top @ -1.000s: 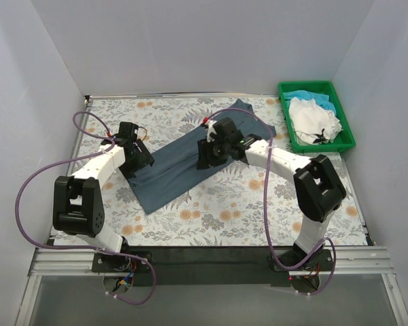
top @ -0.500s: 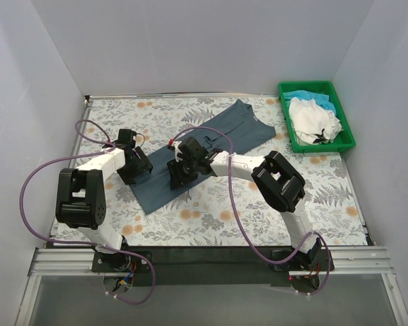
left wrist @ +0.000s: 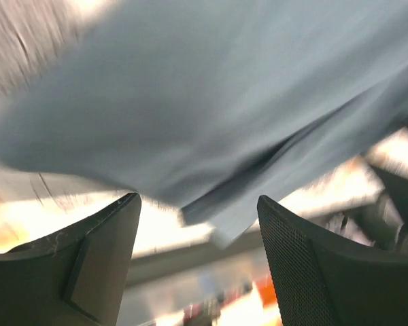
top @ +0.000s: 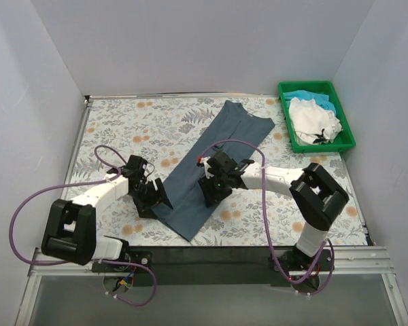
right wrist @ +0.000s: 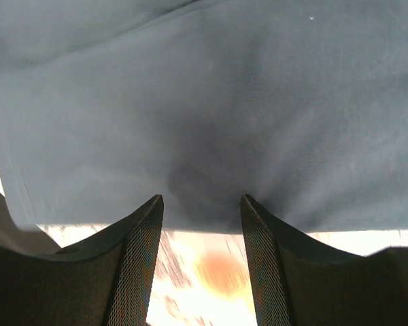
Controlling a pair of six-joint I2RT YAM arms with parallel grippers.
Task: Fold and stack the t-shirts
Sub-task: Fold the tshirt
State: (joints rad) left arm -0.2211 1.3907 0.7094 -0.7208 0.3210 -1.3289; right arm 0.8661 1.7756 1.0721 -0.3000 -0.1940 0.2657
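We judge the step in hand to be folding the first shirt. The blue-grey shirt [top: 217, 159] is already narrowed into a long strip, and the crosswise folds are not yet made. The left claw [left wrist: 197, 204] is spread, with the strip's near corner hanging just beyond its fingertips. The right claw [right wrist: 200, 204] is also spread, and the cloth's edge runs straight across in front of its tips. We cannot tell whether either one presses on the cloth.

The strip lies between the two claws, its near end just right of the left claw and just left of the right claw. Its long axis runs diagonally, away from both claws toward the far right. What looks like the neck end points that way, toward the green tray [top: 319, 146], well beyond the right claw. The tray holds the white shirt [top: 314, 117] and the turquoise shirt [top: 300, 96].

Next, we think, both claws must straighten the strip, so that it runs straight away from the arms.
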